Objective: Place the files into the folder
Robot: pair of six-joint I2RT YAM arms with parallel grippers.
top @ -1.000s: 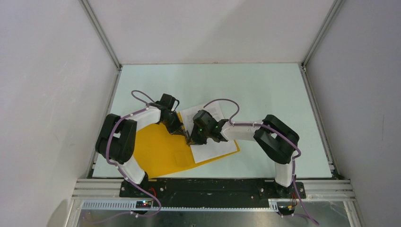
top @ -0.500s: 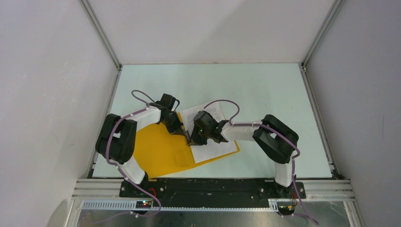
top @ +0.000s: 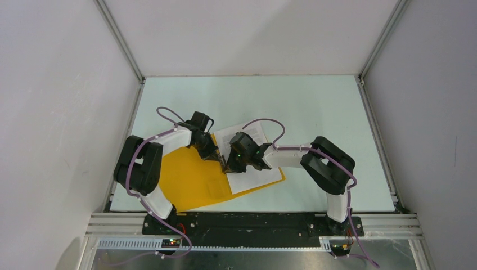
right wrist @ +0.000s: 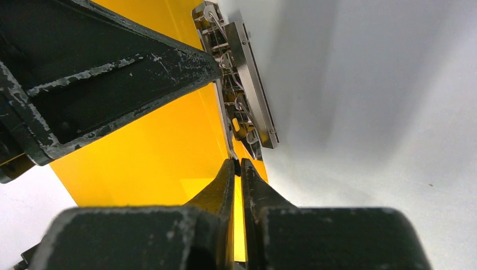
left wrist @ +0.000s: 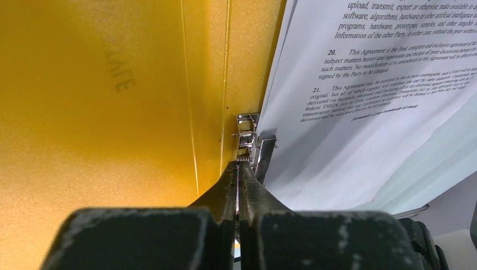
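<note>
1. Files (top: 254,179) lie as a stack of white printed sheets on the right half of the open folder, just to the right of both pairs of fingers. The text side faces up, and the sheet edges fan slightly apart in the left wrist view (left wrist: 382,107).
2. The orange-yellow folder (top: 188,183) lies open and flat on the bench, its bare left half spreading to the left of the fingers and toward the arm bases.
3. A metal clip (left wrist: 250,139) sits at the folder's spine along the sheets' edge, directly ahead of the left fingertips.
4. The left fingers (left wrist: 233,174) are clenched tight, their tips touching the near end of the clip. I cannot tell whether they pinch any part of it.
5. The right fingers (right wrist: 230,171) are clenched too, with only a hairline slit between them. Their tips sit at the other end of the clip (right wrist: 242,84), over the yellow plastic.
6. From above, the left fingers (top: 218,159) and right fingers (top: 226,167) nearly meet over the spine.
7. The pale green bench (top: 315,107) extends well beyond both pairs of fingers.
</note>
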